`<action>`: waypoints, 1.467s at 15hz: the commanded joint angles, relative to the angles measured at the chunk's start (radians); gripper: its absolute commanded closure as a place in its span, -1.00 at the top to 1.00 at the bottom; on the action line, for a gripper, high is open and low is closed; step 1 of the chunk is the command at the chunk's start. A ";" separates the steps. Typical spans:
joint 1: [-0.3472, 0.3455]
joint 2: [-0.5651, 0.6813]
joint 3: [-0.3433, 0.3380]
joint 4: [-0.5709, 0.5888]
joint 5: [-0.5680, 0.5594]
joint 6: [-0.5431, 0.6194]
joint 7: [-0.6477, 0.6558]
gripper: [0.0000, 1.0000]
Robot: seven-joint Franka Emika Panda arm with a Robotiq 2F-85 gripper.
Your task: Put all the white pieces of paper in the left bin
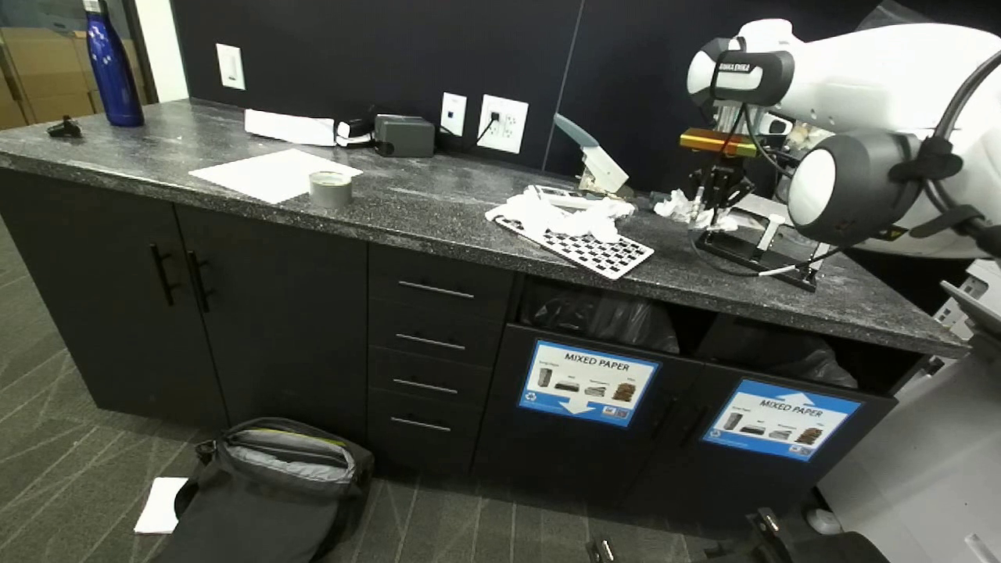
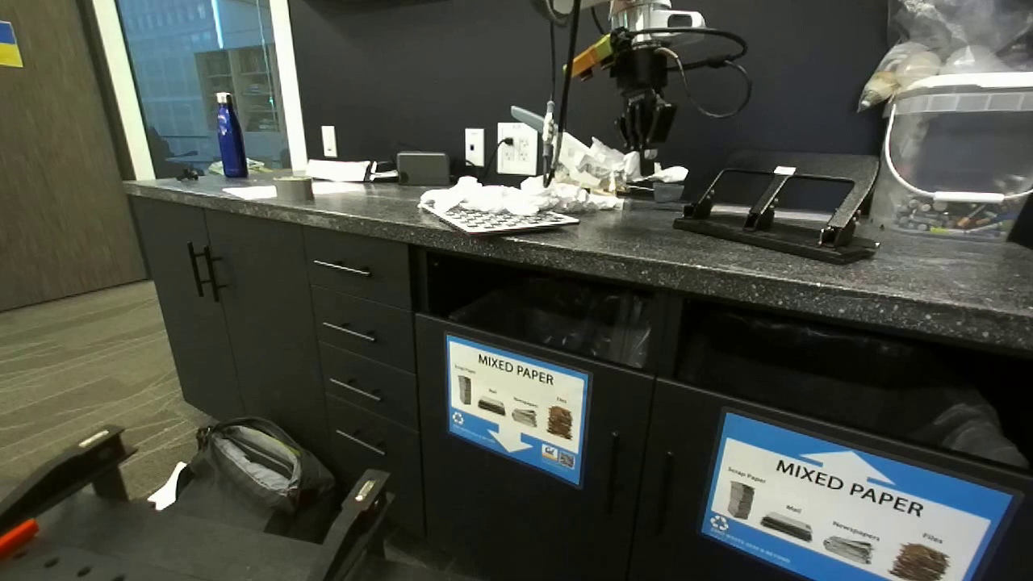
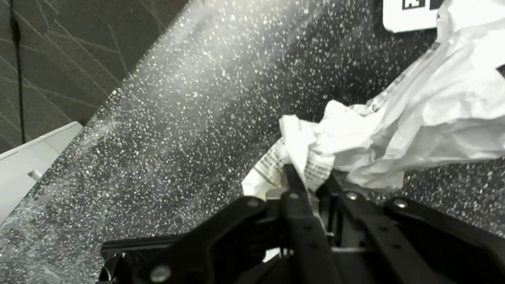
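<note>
White pieces of paper lie in a crumpled heap on the checkered mat, right of centre in an exterior view; the mat's near edge shows from beneath them. More crumpled white paper, partly covered in small print, spreads from the right side of the wrist view to its middle; I cannot tell whether it is one sheet or several. There my claw has hold of it: the two fingers stand close together, pinched on its narrow end, a printed corner sticking out just to their left. In both exterior views I point downward over the countertop, with paper bunched about my fingertips.

The left bin is just right of centre in the lower half of an exterior view, below the heap. Its dark front carries a blue-and-white label reading MIXED PAPER, and a plastic liner shows in the gap above. The right bin stands beside it, toward the lower right, with a similar label.

A black stand rests on the countertop right of my claw in an exterior view. At upper left in an exterior view lies a flat white sheet, a roll of tape at its right-hand end, and a blue bottle stands farther left.
</note>
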 commanded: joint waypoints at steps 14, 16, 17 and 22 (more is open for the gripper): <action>-0.072 -0.126 0.068 -0.039 0.057 -0.821 -0.595 -0.77; -0.064 -0.174 0.060 -0.229 0.018 -0.766 -0.626 -0.77; -0.061 -0.185 0.054 -0.275 -0.001 -0.766 -0.645 -0.76; -0.046 -0.204 0.010 -0.515 -0.089 -0.767 -0.724 -0.77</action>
